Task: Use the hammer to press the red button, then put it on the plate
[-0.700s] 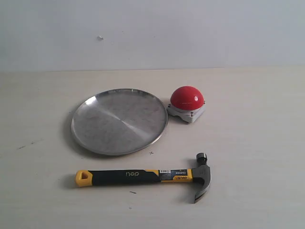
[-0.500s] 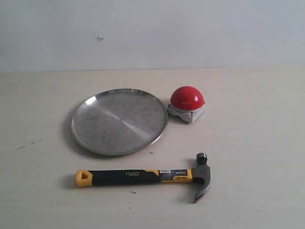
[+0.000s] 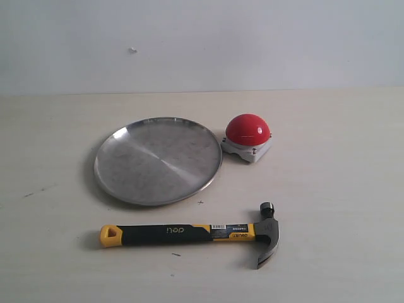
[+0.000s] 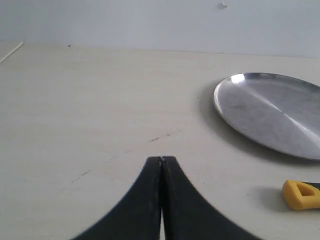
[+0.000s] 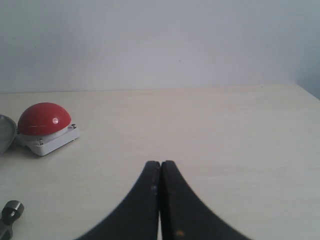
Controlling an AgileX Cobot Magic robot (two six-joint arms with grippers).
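The hammer (image 3: 189, 233) lies flat near the table's front, yellow end to the left, dark head (image 3: 266, 235) to the right. Behind it rests the silver plate (image 3: 158, 160), with the red button (image 3: 247, 129) on its grey base just to the plate's right. Neither gripper shows in the exterior view. My left gripper (image 4: 161, 159) is shut and holds nothing, well apart from the plate (image 4: 270, 112) and the hammer's yellow end (image 4: 300, 194). My right gripper (image 5: 160, 163) is also shut and bare, with the red button (image 5: 43, 119) and the hammer's head tip (image 5: 10, 210) off to one side.
The pale wooden table (image 3: 334, 189) runs back to a plain white wall (image 3: 202, 44). Small dark marks dot the tabletop (image 4: 160, 137). Nothing else stands on it.
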